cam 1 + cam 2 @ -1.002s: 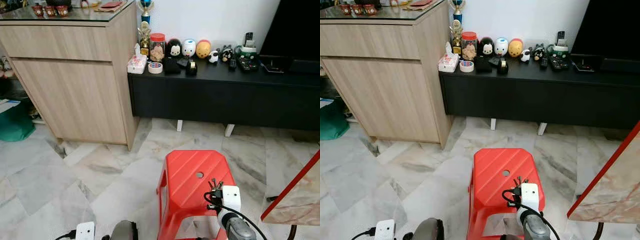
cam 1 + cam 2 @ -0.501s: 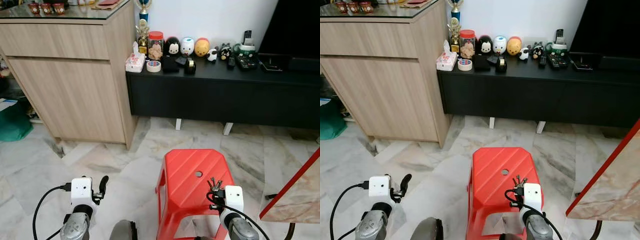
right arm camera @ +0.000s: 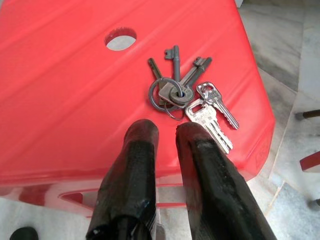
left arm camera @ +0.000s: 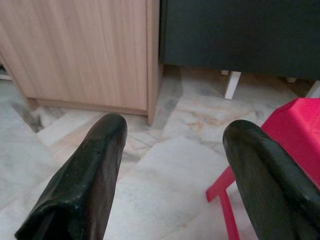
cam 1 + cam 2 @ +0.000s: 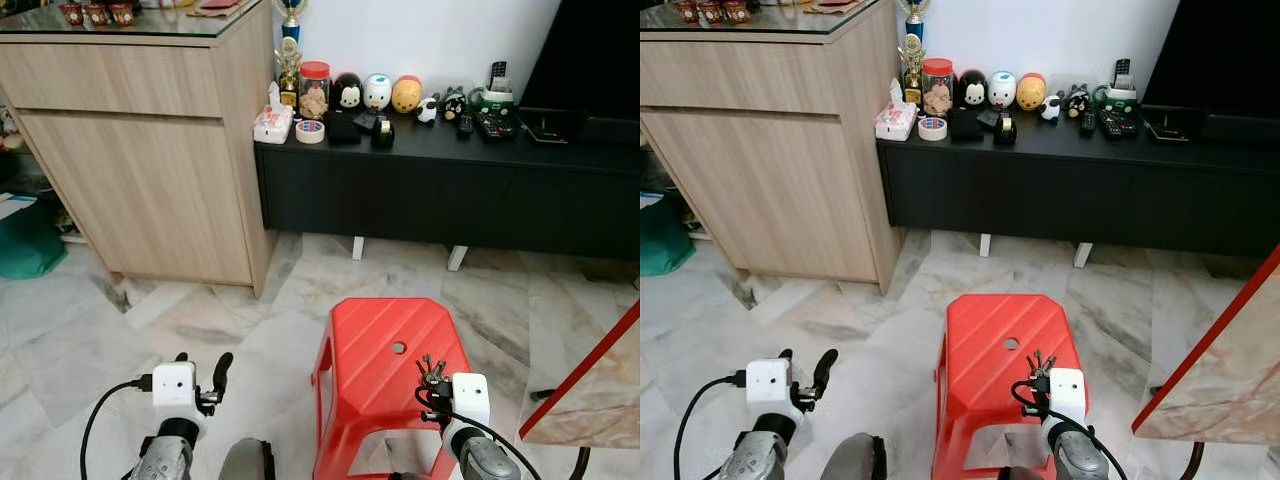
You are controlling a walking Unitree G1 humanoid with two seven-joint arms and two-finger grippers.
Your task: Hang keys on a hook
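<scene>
1. The right end effector (image 3: 167, 131) is hovering low over the near edge of a red stool (image 3: 70, 105), its two black fingers nearly together with only a slim gap between them, and they are gripping nothing.
2. The keys (image 3: 187, 100) are lying flat on the stool's seat just beyond the right end effector's fingertips, not touching them; the ring is sitting nearest the tips, with dark keys fanning away from it and silver keys lying to one side.
3. A round hole (image 3: 120, 38) in the seat is lying farther beyond the keys.
4. The left end effector (image 4: 172, 135) is hanging over the marble floor (image 5: 120, 340), its fingers spread wide apart and empty.
5. Ahead of the left end effector, a wooden cabinet (image 5: 150, 170) is standing beside a black low cabinet (image 5: 450, 190), and the stool's edge is showing just beside one finger.
</scene>
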